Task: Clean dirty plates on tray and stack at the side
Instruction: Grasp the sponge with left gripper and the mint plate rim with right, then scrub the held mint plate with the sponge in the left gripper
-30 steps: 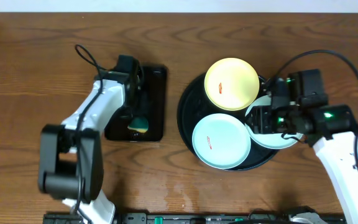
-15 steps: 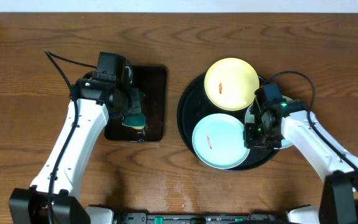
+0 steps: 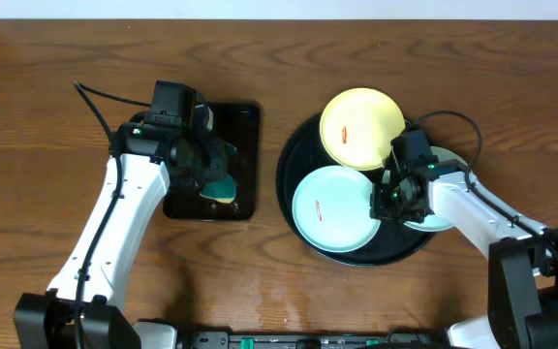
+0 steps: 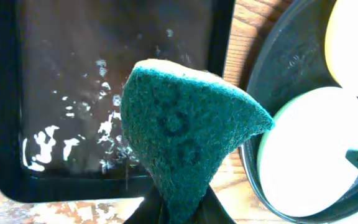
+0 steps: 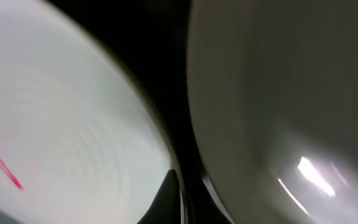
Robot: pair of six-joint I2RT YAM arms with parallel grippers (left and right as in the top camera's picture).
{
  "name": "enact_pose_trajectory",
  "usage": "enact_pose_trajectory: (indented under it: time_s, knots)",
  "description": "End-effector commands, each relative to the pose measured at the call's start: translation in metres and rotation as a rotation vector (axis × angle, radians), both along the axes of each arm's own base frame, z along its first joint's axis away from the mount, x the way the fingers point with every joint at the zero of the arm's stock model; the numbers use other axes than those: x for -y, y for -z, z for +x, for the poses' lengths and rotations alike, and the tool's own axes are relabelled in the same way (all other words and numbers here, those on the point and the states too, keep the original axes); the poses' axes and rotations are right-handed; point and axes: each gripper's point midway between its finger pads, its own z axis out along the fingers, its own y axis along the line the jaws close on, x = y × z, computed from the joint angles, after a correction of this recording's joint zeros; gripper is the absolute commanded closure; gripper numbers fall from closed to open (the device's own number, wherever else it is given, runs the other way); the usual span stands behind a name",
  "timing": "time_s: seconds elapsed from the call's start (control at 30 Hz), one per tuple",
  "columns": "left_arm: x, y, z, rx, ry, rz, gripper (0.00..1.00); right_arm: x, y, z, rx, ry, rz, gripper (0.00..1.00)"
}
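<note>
The round black tray (image 3: 296, 229) holds a pale yellow plate (image 3: 361, 129) at the back, a mint-green plate (image 3: 329, 208) with a red smear at front left, and a second mint-green plate (image 3: 441, 211) at right, partly under my right arm. My right gripper (image 3: 387, 199) sits low between the two mint plates. One finger (image 5: 166, 194) lies on the rim of the smeared plate (image 5: 55, 118), and the jaws appear shut on that rim. My left gripper (image 3: 204, 167) is shut on a green sponge (image 4: 185, 124), held above the rectangular tray.
A smaller rectangular black tray (image 3: 244, 143), wet with white specks (image 4: 61, 143), lies left of the round tray. Its right edge is close to the round tray's rim (image 4: 253, 81). Brown wooden table (image 3: 46, 126) lies around both.
The smeared mint plate has shifted left and slightly back on the tray together with my right gripper. My left gripper has moved the sponge up.
</note>
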Motion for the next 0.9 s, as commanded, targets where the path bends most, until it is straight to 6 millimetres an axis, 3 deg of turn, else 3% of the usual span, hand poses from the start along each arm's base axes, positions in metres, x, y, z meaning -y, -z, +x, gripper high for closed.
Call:
enact_pose_trajectory:
  time_s: [0.0, 0.27, 0.5, 0.67, 0.87]
  knots:
    - [0.004, -0.010, 0.003, 0.021, 0.004, -0.027, 0.93, 0.002, 0.008, 0.005, -0.006, 0.100, -0.021, 0.99]
    - [0.037, -0.012, -0.002, 0.034, 0.089, -0.062, 0.93, 0.014, 0.009, 0.010, 0.003, 0.201, -0.079, 0.99]
    - [0.093, -0.002, -0.003, 0.056, 0.128, -0.119, 0.92, 0.014, 0.009, 0.010, 0.003, 0.201, -0.079, 0.99]
    - [0.143, 0.023, -0.002, 0.032, 0.157, -0.157, 0.93, 0.014, 0.009, 0.010, 0.003, 0.200, -0.078, 0.99]
    - [0.196, 0.070, -0.014, -0.070, 0.206, -0.218, 0.92, 0.014, 0.009, 0.010, 0.002, 0.200, -0.076, 0.99]
